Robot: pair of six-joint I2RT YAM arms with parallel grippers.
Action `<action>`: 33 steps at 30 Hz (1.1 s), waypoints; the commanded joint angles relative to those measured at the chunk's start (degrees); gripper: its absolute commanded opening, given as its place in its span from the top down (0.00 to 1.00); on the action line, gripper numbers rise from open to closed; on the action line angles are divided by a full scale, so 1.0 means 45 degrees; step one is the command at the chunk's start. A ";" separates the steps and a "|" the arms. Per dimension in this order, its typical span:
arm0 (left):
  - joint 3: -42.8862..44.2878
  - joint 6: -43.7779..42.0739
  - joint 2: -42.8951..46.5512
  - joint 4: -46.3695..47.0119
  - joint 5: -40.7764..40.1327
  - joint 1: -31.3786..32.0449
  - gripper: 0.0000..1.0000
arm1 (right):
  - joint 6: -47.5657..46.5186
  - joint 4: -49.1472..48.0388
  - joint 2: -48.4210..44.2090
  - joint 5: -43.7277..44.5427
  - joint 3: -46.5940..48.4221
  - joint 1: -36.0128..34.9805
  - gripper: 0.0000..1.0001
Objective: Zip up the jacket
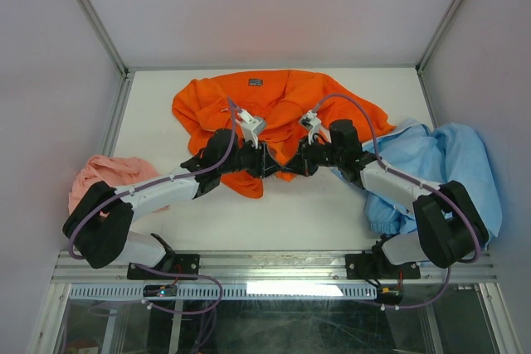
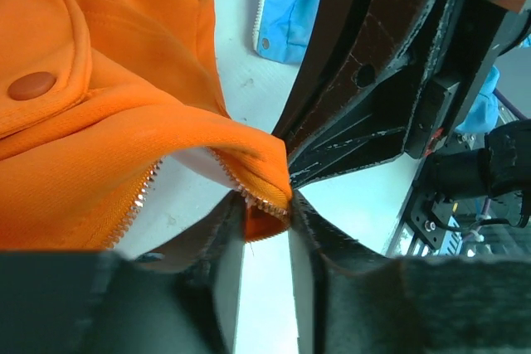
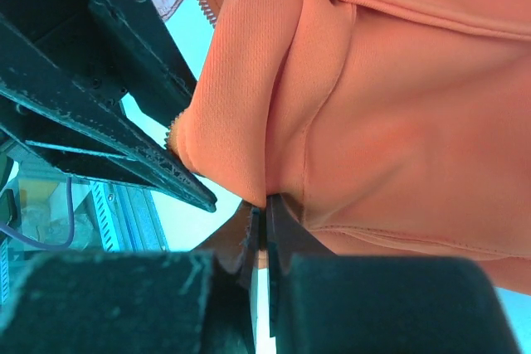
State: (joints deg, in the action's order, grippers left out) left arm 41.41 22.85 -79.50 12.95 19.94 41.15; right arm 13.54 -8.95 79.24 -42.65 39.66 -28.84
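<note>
Two black grippers meet at the near edge of the bright orange long-sleeved fabric jacket [image 1: 282, 101]. The left gripper [image 2: 264, 225] is closing on a hem corner beside the metal zipper teeth [image 2: 141, 201]. The right gripper [image 3: 264, 220] pinches a fold of the same cloth (round snap studs [image 2: 31, 85] show nearby). The jacket lies crumpled on the white table [image 1: 315, 213], between a salmon-pink cloth [image 1: 112, 173] and a light blue garment [image 1: 452, 155].

jacket [image 1: 286, 99] front partly hidden, label [image 1: 255, 82] unreadable
</note>
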 commanded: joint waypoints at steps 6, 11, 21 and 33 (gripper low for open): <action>0.0405 0.0864 0.0476 0.0748 0.1100 -0.0190 1.00 | 0.0217 -0.0361 -0.1097 -0.0521 0.0390 0.0109 0.90; 0.0770 0.2968 0.0812 0.0024 0.1698 -0.0989 1.00 | -0.0187 -0.0182 -0.3032 0.0459 -0.0463 0.0110 0.55; 0.1061 0.4318 0.0991 -0.0081 0.3527 -0.1375 1.00 | 0.0621 -0.2485 -0.4389 0.0948 -0.2484 -0.0387 0.31; 0.1340 0.4395 0.0743 -0.0112 0.4649 -0.1370 1.00 | 0.0484 -0.5752 -0.3172 0.1637 -0.3103 -0.0506 0.23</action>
State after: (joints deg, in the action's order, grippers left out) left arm 44.75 41.50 -77.56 10.50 36.80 35.16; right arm 16.03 -25.41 63.90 -36.88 25.65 -30.92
